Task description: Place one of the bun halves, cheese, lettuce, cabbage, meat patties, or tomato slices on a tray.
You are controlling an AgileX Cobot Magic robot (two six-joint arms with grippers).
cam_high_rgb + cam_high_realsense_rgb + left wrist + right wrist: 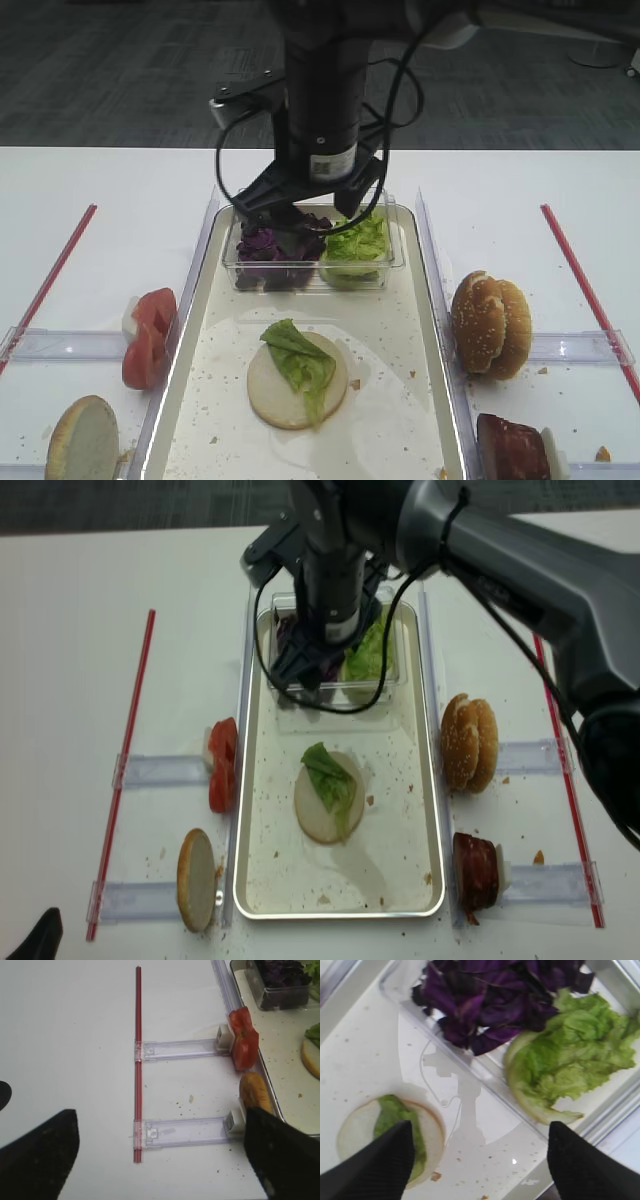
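Overhead, white table, dark carpet behind.

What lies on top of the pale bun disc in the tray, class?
A folded lettuce leaf lies across the bun disc on the tray, its end overhanging the rim. The bun surface beneath the leaf is hidden.

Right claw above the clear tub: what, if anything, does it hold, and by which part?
Nothing. The right claw is open and empty above the tray.
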